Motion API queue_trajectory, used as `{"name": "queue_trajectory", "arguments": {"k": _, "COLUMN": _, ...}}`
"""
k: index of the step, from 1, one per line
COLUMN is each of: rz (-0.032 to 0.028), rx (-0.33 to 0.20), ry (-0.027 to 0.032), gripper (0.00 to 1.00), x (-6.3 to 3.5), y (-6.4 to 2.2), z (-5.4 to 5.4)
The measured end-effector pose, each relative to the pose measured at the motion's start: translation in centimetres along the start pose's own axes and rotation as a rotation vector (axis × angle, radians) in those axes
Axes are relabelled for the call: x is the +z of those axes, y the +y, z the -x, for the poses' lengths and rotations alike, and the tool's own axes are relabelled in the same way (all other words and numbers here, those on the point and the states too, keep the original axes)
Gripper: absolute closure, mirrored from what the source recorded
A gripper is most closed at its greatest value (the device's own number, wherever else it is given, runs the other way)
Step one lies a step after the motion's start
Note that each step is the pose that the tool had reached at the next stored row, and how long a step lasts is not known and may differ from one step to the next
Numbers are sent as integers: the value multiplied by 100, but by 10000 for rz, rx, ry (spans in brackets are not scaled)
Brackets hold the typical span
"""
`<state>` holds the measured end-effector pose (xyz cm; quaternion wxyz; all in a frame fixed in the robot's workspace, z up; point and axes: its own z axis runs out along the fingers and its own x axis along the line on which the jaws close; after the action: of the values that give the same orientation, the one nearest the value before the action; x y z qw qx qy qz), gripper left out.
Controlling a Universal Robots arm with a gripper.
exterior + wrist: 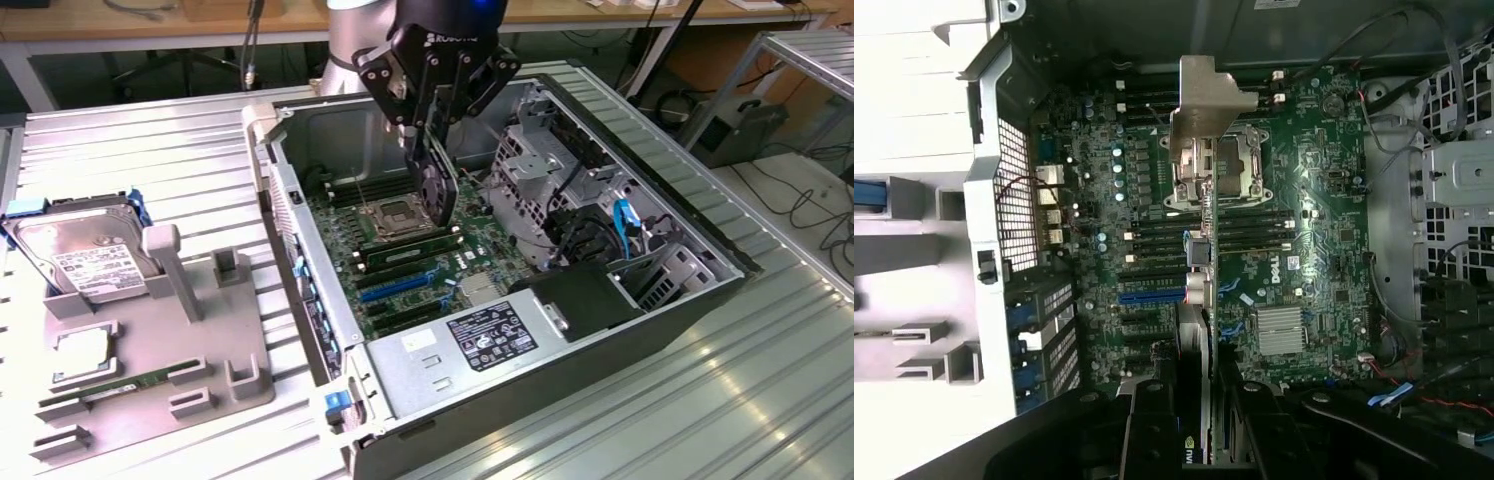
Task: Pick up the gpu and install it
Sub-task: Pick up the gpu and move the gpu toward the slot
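Observation:
My gripper (433, 135) hangs over the open computer case (694, 270) and is shut on the gpu (439, 195). The card is a thin dark board held on edge, pointing down toward the motherboard (400, 265) without touching it. In the wrist view the gpu (1199, 300) is seen edge-on between my black fingers (1154, 425), with its silver end bracket (1206, 100) at the far end, over the CPU socket (1239, 165). The gripper (1199, 425) holds the card's near end. Blue expansion slots (1150, 297) lie on the board beside the card's edge.
A grey fixture (147, 340) at the exterior view's left carries a silver hard drive (83, 255), a CPU (83, 350) and a RAM stick (114, 385). Inside the case are the drive cage (534, 175), cables (621, 225) and a labelled power supply (487, 335).

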<state>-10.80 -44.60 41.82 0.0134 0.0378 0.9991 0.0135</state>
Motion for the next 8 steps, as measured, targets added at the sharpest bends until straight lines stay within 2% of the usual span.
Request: {"name": "queue_trajectory", "arguments": {"k": 8, "rz": -2, "rx": -1, "ry": 0, "gripper": 74, "x": 21, "y": 0, "z": 5}}
